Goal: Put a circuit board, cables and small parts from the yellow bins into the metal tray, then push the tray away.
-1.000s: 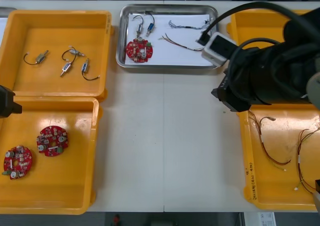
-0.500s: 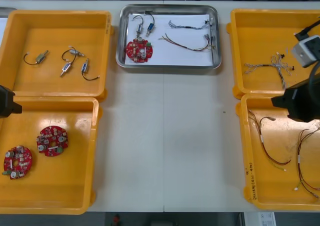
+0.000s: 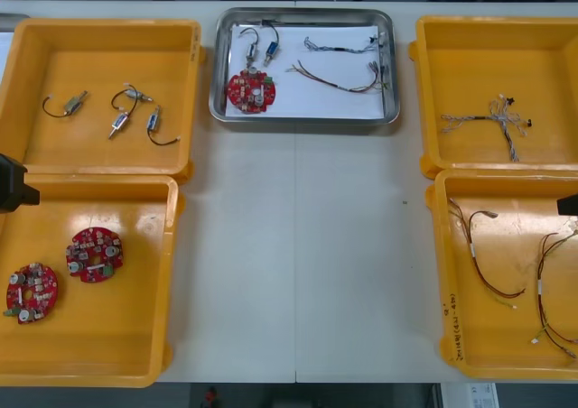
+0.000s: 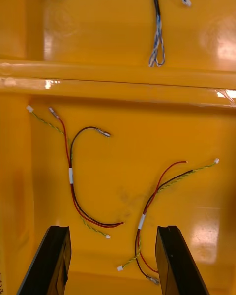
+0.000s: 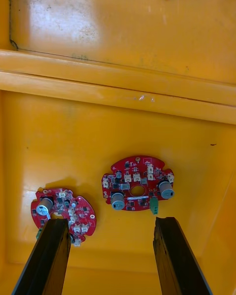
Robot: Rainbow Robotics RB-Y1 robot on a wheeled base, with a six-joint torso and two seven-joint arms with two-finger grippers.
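- The metal tray (image 3: 390,65) lies at the middle of the table's (image 3: 298,264) far edge. It holds a circuit board (image 3: 251,90) at its near-left corner, small metal parts (image 3: 259,42) toward its far-left corner, and cables (image 3: 336,76) across its right half. Loading looks complete.
- What seems left is the push away. The tray already lies close to the far edge, so I cannot tell whether that push is done.
- The left hand (image 5: 112,222) hangs released over the near-left yellow bin (image 3: 176,273), fingers apart above two spare boards (image 5: 138,183), holding nothing.
- The right hand (image 4: 112,228) hangs released over the near-right yellow bin (image 3: 440,273), fingers apart above red and yellow cables (image 4: 71,177), holding nothing.
- A push would call for one hand to cross to the table's middle strip, meet the tray's near rim and press squarely, so the tray does not turn.
- The strip between the bins is bare and wide.
- The tray's sides stand just beside the far-left yellow bin (image 3: 197,65) and the far-right yellow bin (image 3: 417,83).
- Little table shows beyond the tray.
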